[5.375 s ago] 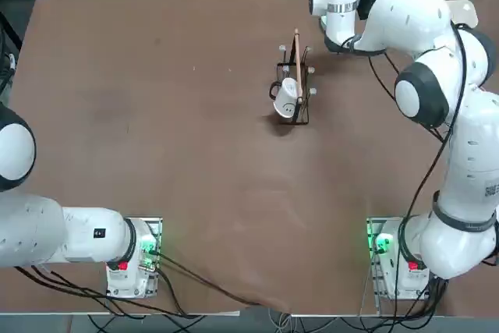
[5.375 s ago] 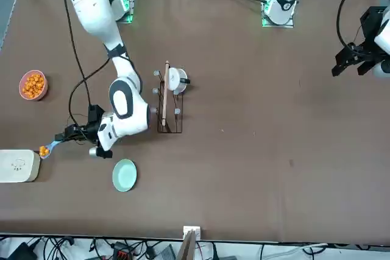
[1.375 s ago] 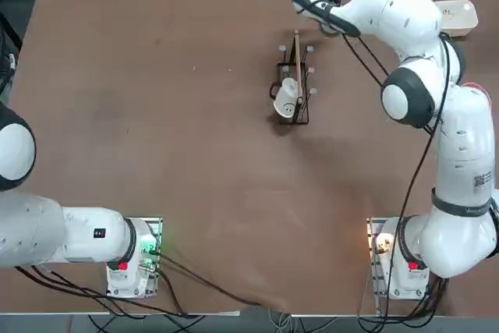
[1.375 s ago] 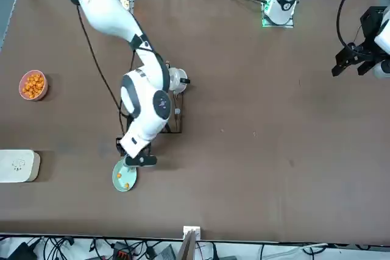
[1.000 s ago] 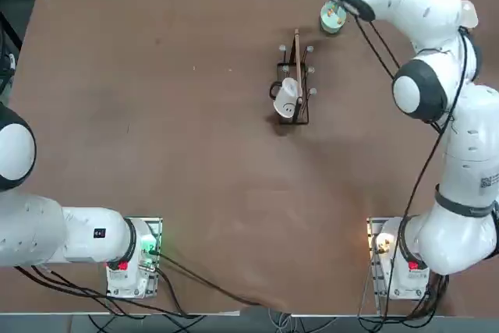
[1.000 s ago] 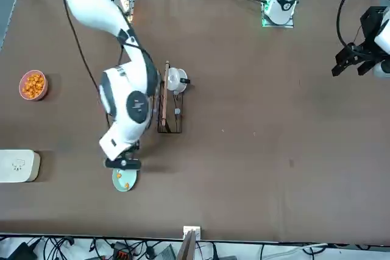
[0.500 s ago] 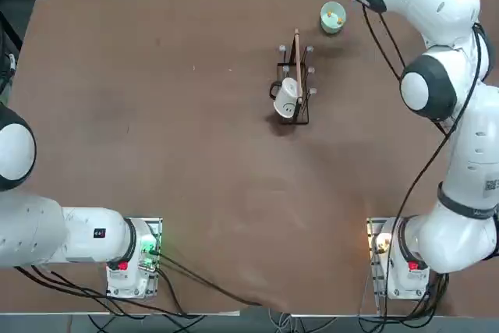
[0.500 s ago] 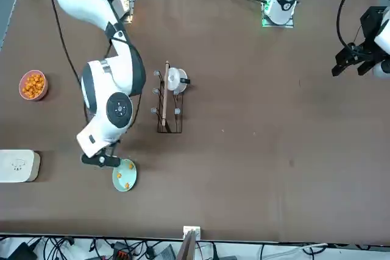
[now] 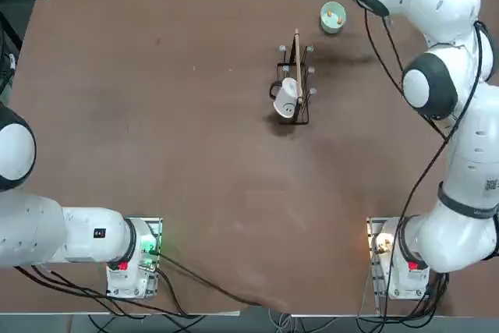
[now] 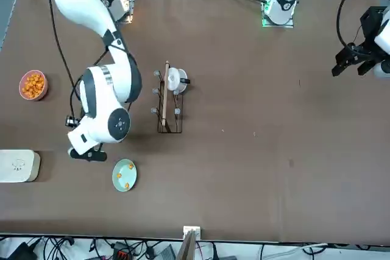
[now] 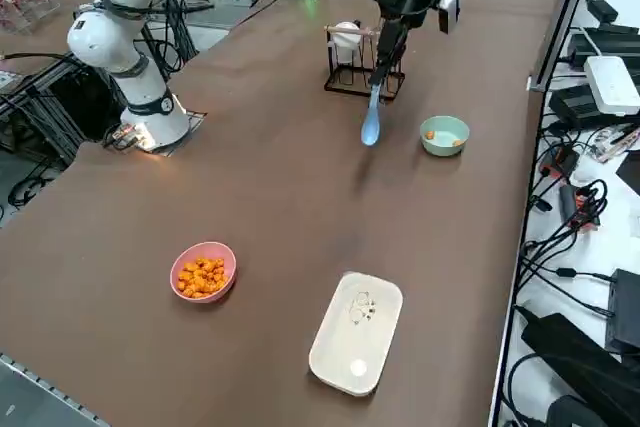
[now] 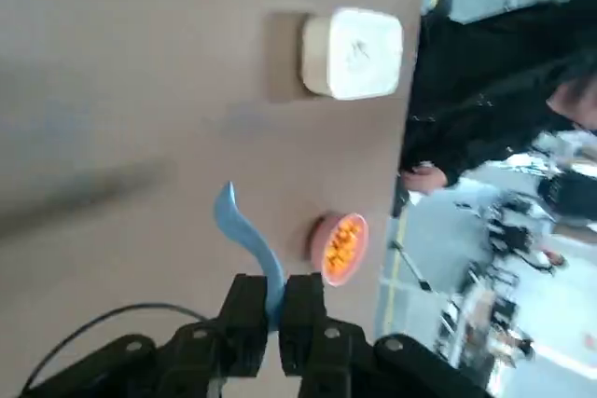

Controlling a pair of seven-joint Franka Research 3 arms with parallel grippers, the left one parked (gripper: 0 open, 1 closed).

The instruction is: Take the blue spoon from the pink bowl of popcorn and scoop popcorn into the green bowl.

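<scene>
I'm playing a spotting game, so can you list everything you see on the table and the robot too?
Blue spoon: one, light blue, in the air, held by the right gripper
Pink bowl: one, pink, on the table
Popcorn: a heap, orange-yellow, in the pink bowl; a few bits in the green bowl
Green bowl: one, pale green, on the table
Box: one, cream white, on the table
Rack: one, dark wire, on the table
Mug: one, white, on the rack
Right gripper: one, black, shut on the spoon, above the table
</scene>
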